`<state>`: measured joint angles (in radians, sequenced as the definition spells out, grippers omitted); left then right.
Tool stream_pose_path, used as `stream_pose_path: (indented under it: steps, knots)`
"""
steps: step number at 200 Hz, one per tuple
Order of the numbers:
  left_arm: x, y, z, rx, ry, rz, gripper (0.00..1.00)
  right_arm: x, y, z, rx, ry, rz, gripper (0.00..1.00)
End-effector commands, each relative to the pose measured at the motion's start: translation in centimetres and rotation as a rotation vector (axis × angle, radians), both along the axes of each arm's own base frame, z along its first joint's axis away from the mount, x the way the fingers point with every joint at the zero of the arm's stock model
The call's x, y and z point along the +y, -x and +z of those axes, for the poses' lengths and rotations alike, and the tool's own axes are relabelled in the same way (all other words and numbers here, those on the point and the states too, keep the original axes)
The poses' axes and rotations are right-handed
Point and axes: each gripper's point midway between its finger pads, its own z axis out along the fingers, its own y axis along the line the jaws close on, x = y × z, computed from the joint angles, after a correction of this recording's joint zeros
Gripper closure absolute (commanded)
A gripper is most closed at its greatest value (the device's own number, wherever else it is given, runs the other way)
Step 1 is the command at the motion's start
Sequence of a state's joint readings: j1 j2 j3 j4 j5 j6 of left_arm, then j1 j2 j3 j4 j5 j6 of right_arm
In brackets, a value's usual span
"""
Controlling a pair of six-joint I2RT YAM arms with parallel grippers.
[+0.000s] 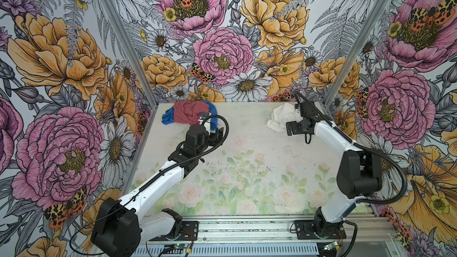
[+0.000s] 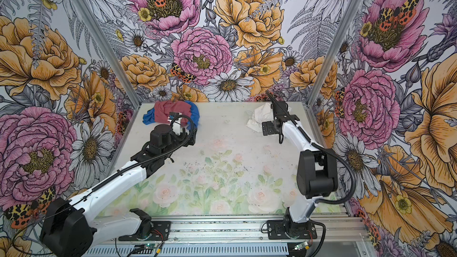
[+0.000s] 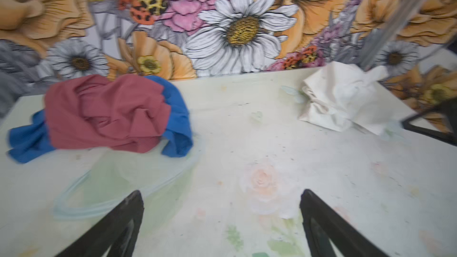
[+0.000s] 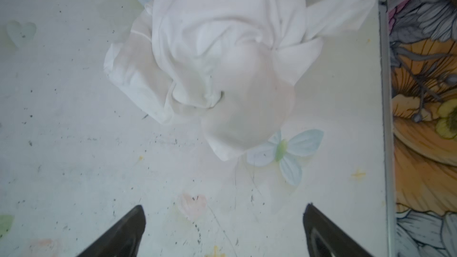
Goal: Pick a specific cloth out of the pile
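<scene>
Lying crumpled well apart from the pile (image 3: 111,112), the cloth (image 4: 222,58) is not gripped; the right gripper (image 4: 223,207) and left gripper (image 3: 221,192) are seen wide open, empty.

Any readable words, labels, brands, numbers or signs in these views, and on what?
No legible text anywhere.
white cloth: plain, no print.
red-pink garment, blue garment: no lettering shows.
circuit board by the front rail: markings too small to read.
</scene>
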<state>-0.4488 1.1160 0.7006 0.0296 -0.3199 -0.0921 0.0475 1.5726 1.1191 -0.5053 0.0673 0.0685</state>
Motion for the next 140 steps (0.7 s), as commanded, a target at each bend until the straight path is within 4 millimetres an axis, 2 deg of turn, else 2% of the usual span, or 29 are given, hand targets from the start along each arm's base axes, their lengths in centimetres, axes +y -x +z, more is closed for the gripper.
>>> stream_pose_path:
  steps: [1, 20, 32, 39, 58, 73, 81, 100, 109, 124, 131, 140]
  knots:
    - [9.2, 1.3, -1.7, -0.129, -0.123, 0.402, 0.01, -1.6, -0.6, 2.3, -0.407, -0.162, -0.108, 0.01]
    - [12.2, 2.3, -4.8, -0.192, -0.168, 0.462, 0.01, -2.9, 2.3, 0.6, -0.494, -0.103, -0.139, 0.01]
    - [13.2, 2.1, -5.8, -0.233, -0.143, 0.434, 0.01, -3.7, 3.4, -0.7, -0.495, -0.072, -0.169, 0.01]
    - [13.6, 1.8, -5.6, -0.275, -0.121, 0.419, 0.01, -4.1, 3.8, -1.0, -0.485, -0.063, -0.191, 0.00]
    - [13.5, 0.4, -5.9, -0.320, -0.074, 0.347, 0.01, -4.6, 3.6, -0.4, -0.531, -0.032, -0.203, 0.01]
    - [13.9, -1.5, -8.1, -0.265, -0.054, 0.329, 0.01, -5.2, 3.6, 0.4, -0.592, -0.007, -0.222, 0.01]
    - [13.5, -2.4, -8.9, -0.245, -0.065, 0.306, 0.01, -5.3, 3.5, 1.0, -0.634, 0.005, -0.209, 0.00]
    - [13.4, -2.9, -9.4, -0.180, -0.081, 0.310, 0.01, -4.9, 3.0, 2.3, -0.756, 0.002, -0.174, 0.01]
    - [13.4, -2.8, -9.2, -0.210, -0.081, 0.314, 0.01, -4.7, 2.7, 2.2, -0.791, -0.028, -0.164, 0.00]
    - [13.3, -2.6, -9.1, -0.212, -0.083, 0.317, 0.01, -3.9, 2.2, 0.4, -0.786, -0.035, -0.122, 0.01]
    - [13.4, -2.8, -9.2, -0.209, -0.087, 0.322, 0.01, -3.5, 2.0, 0.2, -0.816, -0.038, -0.091, 0.01]
    - [13.6, -3.0, -9.4, -0.190, -0.085, 0.328, 0.01, -3.5, 2.2, -0.2, -0.781, -0.041, -0.093, 0.00]
